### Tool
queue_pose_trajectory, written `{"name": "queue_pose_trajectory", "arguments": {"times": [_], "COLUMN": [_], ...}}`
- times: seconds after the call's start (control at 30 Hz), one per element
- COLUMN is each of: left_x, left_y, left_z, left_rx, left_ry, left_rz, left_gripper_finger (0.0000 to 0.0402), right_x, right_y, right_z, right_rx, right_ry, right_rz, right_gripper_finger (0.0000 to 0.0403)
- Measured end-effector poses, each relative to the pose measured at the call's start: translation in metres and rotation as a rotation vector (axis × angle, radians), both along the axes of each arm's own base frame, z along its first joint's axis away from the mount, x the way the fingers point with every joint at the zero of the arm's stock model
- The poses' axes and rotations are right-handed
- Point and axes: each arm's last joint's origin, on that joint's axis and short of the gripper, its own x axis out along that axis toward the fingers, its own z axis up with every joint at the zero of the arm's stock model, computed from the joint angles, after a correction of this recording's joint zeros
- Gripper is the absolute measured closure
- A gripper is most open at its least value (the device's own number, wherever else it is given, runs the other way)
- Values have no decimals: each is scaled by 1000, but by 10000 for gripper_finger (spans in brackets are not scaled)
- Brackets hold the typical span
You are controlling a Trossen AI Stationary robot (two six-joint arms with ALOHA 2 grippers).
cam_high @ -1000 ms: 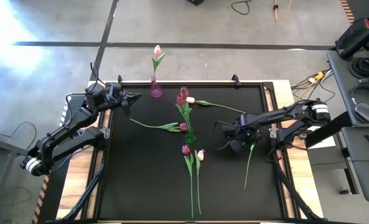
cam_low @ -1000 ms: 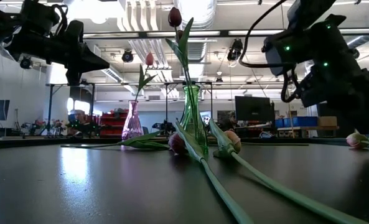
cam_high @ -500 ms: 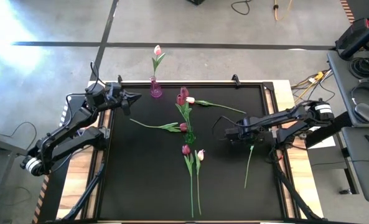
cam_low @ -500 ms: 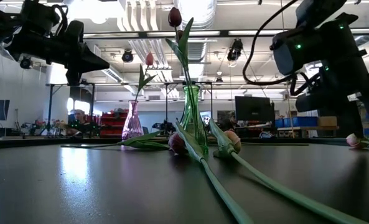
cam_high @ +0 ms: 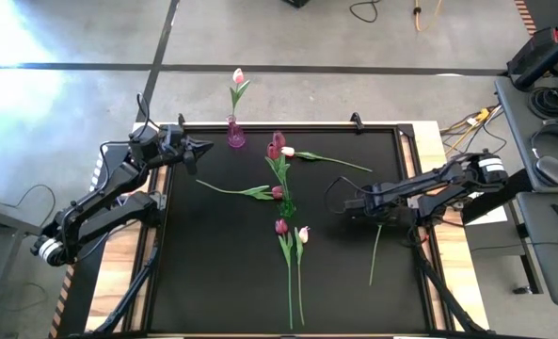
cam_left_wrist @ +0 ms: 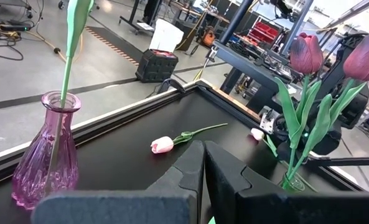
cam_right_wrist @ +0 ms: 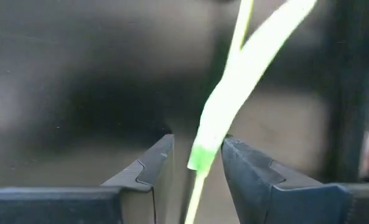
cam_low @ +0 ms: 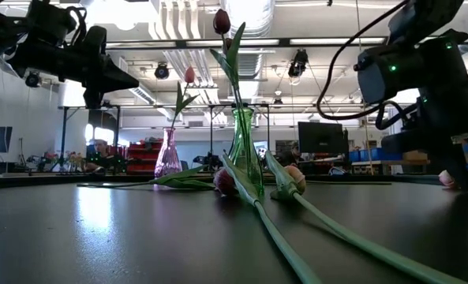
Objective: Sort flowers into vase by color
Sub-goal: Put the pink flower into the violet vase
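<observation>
A green vase (cam_high: 286,203) near the table's middle holds two dark red tulips (cam_left_wrist: 305,53). A pink vase (cam_high: 234,134) at the far edge holds one pale tulip (cam_high: 238,75). Several tulips lie flat on the mat: a pale one (cam_high: 288,151), a dark one (cam_high: 277,192), and a dark (cam_high: 280,226) and pale (cam_high: 303,232) pair. Right of the middle lies another pale-headed tulip (cam_low: 447,180). My right gripper (cam_right_wrist: 196,168) is low over it and open, a finger on each side of its green stem (cam_right_wrist: 203,149). My left gripper (cam_left_wrist: 203,168) hovers shut near the pink vase. My right gripper comes at the tulip's stem (cam_right_wrist: 200,158) from above, pointing down, with its fingers across the stem. The stem lies on the mat in the gap between them. Whether the fingers (cam_right_wrist: 246,168) touch it, I cannot tell.
The black mat (cam_high: 213,273) has open room at its left and near right parts. The stems of the two near tulips (cam_high: 290,282) run toward the near edge. Wooden table strips and cables flank the mat; the room lies beyond.
My right gripper has come down a little over the pale tulip's stem. The tulip has stayed where it lay.
</observation>
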Motion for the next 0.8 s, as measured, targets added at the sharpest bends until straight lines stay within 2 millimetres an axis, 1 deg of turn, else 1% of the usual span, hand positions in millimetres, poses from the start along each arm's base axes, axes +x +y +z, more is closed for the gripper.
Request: {"name": "queue_pose_trajectory", "arguments": {"times": [0.13, 0.23, 0.3, 0.47, 0.63, 0.8], "left_x": [0, 0, 0, 0, 0, 0], "left_y": [0, 0, 0, 0, 0, 0], "left_z": [0, 0, 0, 0, 0, 3], "left_rx": [-13, -21, -20, -22, -19, -25], "left_ry": [-5, -9, -10, -8, -12, -37], "left_rz": [2, 4, 4, 4, 4, -2], "left_gripper_finger": [402, 402, 402, 402, 402, 402], "right_x": [-2, -2, 0, 4, 15, 30], "right_y": [0, -1, -1, -2, -5, -10], "right_z": [-4, 0, 6, 29, 61, 107], "right_rx": [2, -7, -29, -63, -163, -328], "right_ry": [-39, -65, -112, -229, -363, -497], "right_rz": [-5, 16, 46, 112, 227, 354], "right_gripper_finger": [297, 317, 335, 387, 390, 390]}}
